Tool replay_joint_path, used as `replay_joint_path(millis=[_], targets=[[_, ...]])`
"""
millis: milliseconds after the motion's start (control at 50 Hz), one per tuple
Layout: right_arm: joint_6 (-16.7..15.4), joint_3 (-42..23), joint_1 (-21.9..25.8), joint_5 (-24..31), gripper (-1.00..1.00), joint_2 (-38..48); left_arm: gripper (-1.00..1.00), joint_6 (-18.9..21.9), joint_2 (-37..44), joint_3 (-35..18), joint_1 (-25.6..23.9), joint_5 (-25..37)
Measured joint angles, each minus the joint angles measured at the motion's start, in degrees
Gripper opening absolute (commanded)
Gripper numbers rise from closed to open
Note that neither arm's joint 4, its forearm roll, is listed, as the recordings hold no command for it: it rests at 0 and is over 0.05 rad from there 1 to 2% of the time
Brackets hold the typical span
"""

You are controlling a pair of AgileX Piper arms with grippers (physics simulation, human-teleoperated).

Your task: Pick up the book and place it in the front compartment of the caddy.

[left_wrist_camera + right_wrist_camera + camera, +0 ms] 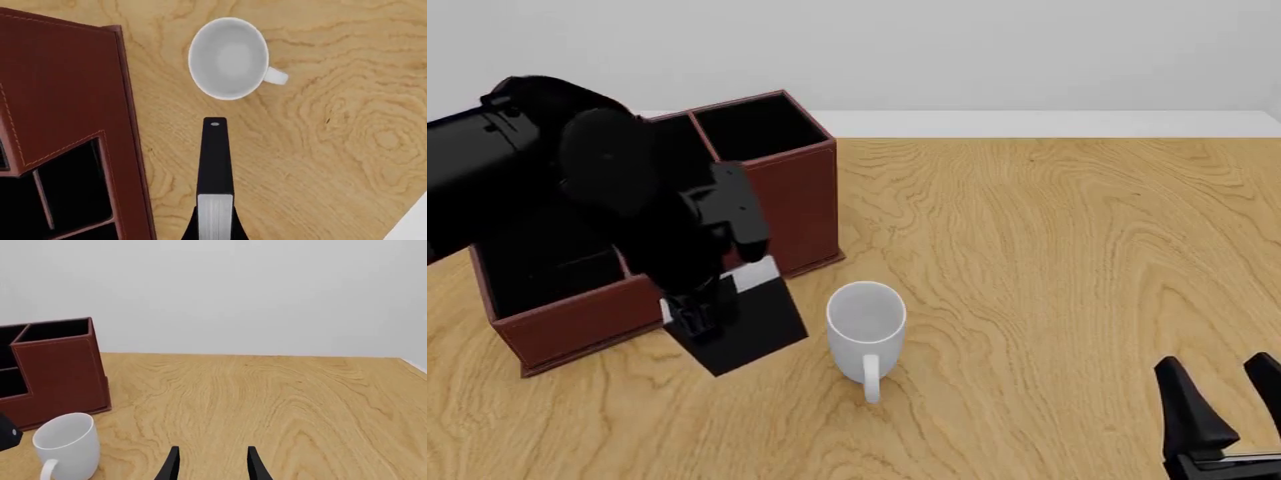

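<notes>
Two arms share the desk (1068, 250), but only the left end effector (701, 312) is working: its fingers are clamped on the book (754, 325), pinching it across its thickness so it hangs tilted, seemingly clear of the wood. It sits just outside the caddy (787, 200), by the low front wall and close beside the white mug (865, 325), apparently to be carried over that wall. The right end effector (212, 465) waits well apart, fingers spread and empty.
</notes>
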Motion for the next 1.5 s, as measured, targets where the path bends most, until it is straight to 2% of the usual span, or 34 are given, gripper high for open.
replay_joint_path(millis=[660, 1220, 1500], targets=[[1.1, -0.3, 0.2, 0.1, 1.00, -0.7, -1.00, 14.2, -4.8, -1.6, 11.1, 0.0], [1.4, -1.1, 0.3, 0.0, 1.00, -0.9, -1.00, 21.6, -6.1, -6.7, 19.1, 0.0], [1.4, -1.2, 0.3, 0.0, 1.00, -0.8, -1.00, 26.0, -4.5, -11.9, 22.6, 0.0]])
